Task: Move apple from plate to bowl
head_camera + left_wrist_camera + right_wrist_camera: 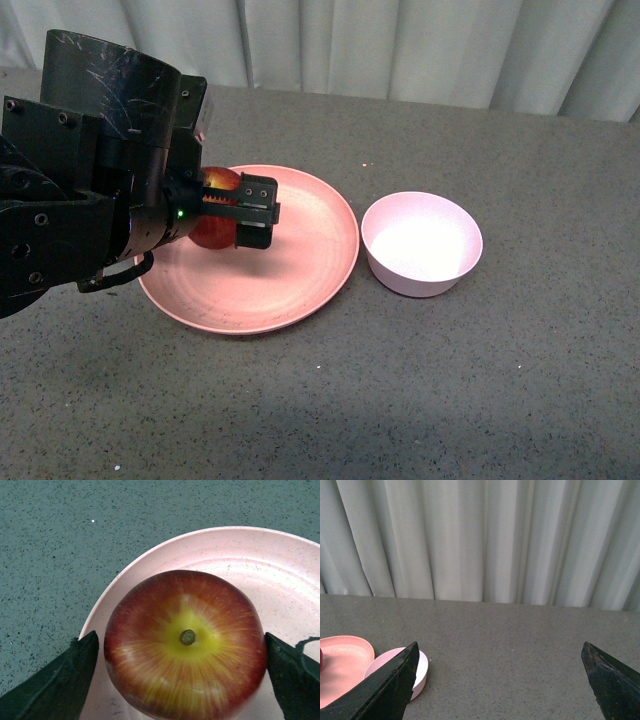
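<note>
Noting the apple (pixel 185 642) resting stem-up on the plate (pixel 300 270), left of the bowl (pixel 422 245). Flanking it at its widest with the fingers (pixel 70 680) of the left gripper (pixel 238 205), touching or nearly; clamping not being certain. Hanging right of the bowl, the right gripper (pixel 500 680), spread and empty.
</note>
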Robot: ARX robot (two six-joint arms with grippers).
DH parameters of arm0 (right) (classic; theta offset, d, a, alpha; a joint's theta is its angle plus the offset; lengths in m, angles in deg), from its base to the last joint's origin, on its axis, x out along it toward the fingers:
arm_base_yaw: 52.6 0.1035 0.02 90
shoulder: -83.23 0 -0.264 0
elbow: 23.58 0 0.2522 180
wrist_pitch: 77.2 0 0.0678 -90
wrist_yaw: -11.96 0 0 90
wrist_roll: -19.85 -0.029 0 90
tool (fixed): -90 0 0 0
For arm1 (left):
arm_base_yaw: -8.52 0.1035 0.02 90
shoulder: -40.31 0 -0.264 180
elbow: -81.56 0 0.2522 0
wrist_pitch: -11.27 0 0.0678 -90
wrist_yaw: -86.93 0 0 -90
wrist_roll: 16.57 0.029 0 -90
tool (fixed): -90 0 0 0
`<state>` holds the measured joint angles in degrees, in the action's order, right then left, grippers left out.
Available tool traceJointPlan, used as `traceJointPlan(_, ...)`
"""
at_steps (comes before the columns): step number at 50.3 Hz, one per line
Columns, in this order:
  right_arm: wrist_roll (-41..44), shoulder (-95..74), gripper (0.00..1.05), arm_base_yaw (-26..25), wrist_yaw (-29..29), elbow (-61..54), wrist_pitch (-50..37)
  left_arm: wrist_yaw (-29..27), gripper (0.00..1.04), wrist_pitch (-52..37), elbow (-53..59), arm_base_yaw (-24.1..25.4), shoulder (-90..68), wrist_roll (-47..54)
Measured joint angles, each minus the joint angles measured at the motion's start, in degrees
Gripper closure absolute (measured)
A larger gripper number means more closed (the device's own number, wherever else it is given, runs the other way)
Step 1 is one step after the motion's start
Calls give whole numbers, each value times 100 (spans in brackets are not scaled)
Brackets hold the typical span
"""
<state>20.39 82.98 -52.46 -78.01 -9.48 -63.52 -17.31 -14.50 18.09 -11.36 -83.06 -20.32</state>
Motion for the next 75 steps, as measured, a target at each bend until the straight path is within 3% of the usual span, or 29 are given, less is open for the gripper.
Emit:
traceJointPlan(5, 0, 0, 9, 0, 2, 0, 0, 44, 21, 0, -2, 0, 2, 0)
traceJointPlan(13, 0, 0, 9, 0, 0, 0, 0, 52, 25, -2, -2, -2, 9, -20)
traceJointPlan(28, 0, 0, 9, 0, 0, 0, 0, 68, 26, 28, -33, -229, 227, -133)
traceJointPlan(63, 0, 0, 9, 0, 0, 0, 0, -37, 26, 660, -1272, -1729, 81, -426)
traceJointPlan(75, 0, 0, 9, 0, 2, 0, 0, -61, 26, 715, -1421, -1902, -201, -452)
